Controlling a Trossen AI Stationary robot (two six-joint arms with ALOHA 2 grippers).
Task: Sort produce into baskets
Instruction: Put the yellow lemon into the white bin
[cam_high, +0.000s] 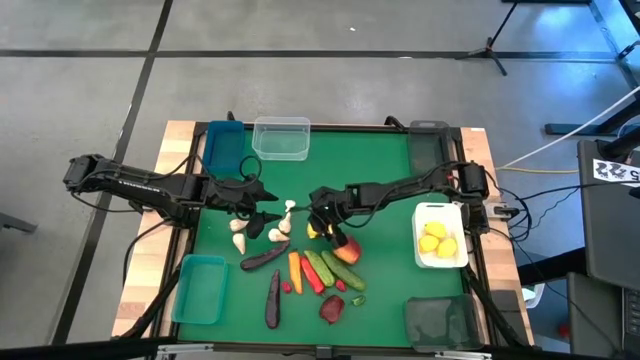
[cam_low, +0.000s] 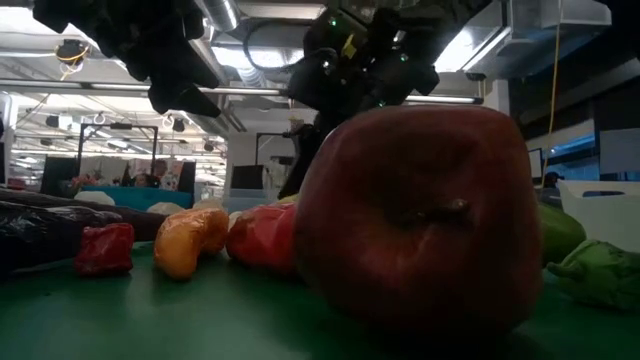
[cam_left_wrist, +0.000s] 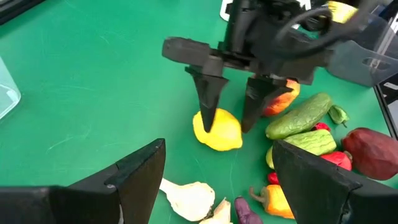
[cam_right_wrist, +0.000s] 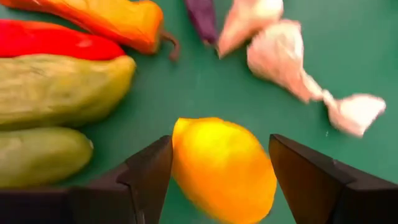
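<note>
A yellow lemon (cam_left_wrist: 217, 130) lies on the green table mat beside the pile of produce. My right gripper (cam_left_wrist: 229, 121) comes down over it, and its two fingers stand on either side of the lemon (cam_right_wrist: 224, 168), close to its sides. My left gripper (cam_high: 262, 212) hangs open above the white garlic (cam_high: 240, 232), holding nothing. The produce pile holds a red apple (cam_high: 346, 250), green cucumbers (cam_high: 322, 268), an orange pepper (cam_high: 295, 268) and purple eggplants (cam_high: 265, 260). Three lemons lie in the white basket (cam_high: 440, 206) at the right. My right gripper straddles the lemon's two sides (cam_right_wrist: 186, 155) from above, slanting down, while the lemon rests on the mat. Whether the fingers (cam_left_wrist: 208, 102) touch it I cannot tell.
A blue basket (cam_high: 224, 145), a clear one (cam_high: 281, 138) and a dark one (cam_high: 432, 140) stand along the far edge. A teal basket (cam_high: 200, 290) and another dark one (cam_high: 440, 322) stand near the front. Garlic (cam_right_wrist: 280, 50) lies just beyond the lemon.
</note>
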